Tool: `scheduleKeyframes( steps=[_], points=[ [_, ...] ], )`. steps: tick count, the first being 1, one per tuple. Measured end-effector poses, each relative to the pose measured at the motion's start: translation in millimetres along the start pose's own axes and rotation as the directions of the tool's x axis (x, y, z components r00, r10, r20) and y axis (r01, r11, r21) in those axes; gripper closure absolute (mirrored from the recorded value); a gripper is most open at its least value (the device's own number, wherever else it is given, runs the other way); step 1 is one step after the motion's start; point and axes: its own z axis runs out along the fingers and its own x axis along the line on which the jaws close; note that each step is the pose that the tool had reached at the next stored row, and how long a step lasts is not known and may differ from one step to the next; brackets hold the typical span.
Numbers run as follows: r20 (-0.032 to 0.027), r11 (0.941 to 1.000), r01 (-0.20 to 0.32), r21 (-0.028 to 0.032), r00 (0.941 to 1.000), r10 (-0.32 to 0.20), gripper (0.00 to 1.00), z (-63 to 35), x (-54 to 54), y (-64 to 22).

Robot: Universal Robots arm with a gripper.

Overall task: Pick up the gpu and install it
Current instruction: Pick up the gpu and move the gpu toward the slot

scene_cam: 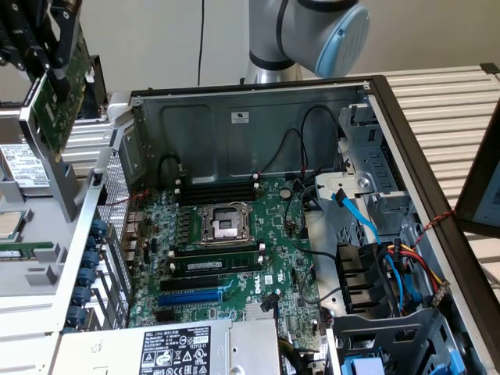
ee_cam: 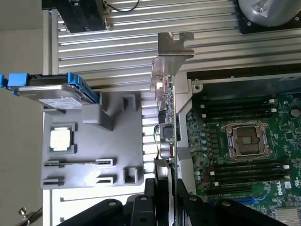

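Note:
The gpu, a green circuit board with a long metal bracket, hangs in the air at the exterior view's upper left. It is above the grey parts tray and just outside the open computer case. My gripper is shut on the card's upper end. In the wrist view the gpu shows edge-on, its bracket pointing away from my gripper, with a black finger on each side. The motherboard lies in the case with a blue slot and black slots near its front.
The grey tray carries a CPU chip and a hard drive in a blue frame. Inside the case are a CPU socket, RAM sticks, loose cables at the exterior view's right and a power supply at the front.

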Motion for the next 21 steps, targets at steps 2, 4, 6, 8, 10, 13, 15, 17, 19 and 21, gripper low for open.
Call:
scheduleKeyframes(
  steps=[2, 4, 6, 8, 10, 13, 15, 17, 19, 21],
  points=[
    [-0.0042, 1.0, -0.001, 0.0005, 1.0, 0.001, 0.73, -0.9, -6.1, -2.6],
    [-0.0114, 1.0, -0.002, 0.0016, 0.9999, 0.002, 0.73, -4.5, -10.4, -3.5],
    [-0.02, 1.0, -0.004, 0.0025, 0.9998, 0.004, 0.73, -9.7, -12.2, -2.6],
    [-0.0265, 1.0, -0.005, 0.0032, 0.9996, 0.005, 0.73, -13.7, -17.2, -2.3],
    [-0.0339, 1.0, -0.006, 0.0043, 0.9994, 0.007, 0.73, -17.7, -23.9, -2.8],
    [-0.0429, 1.0, -0.008, 0.0056, 0.999, 0.008, 0.73, -21.5, -34.6, -3.8],
    [-0.0469, 0.9999, -0.009, 0.0062, 0.9989, 0.009, 0.73, -23.2, -42.3, -5.5],
    [-0.049, 0.9999, -0.009, 0.0062, 0.9988, 0.01, 0.73, -24.7, -50.9, -7.8],
    [-0.0496, 0.9999, -0.009, 0.0063, 0.9987, 0.01, 0.73, -25.3, -59.8, -9.9],
    [-0.0499, 0.9999, -0.009, 0.0065, 0.9987, 0.01, 0.73, -25.6, -69.1, -11.5]
  ],
)
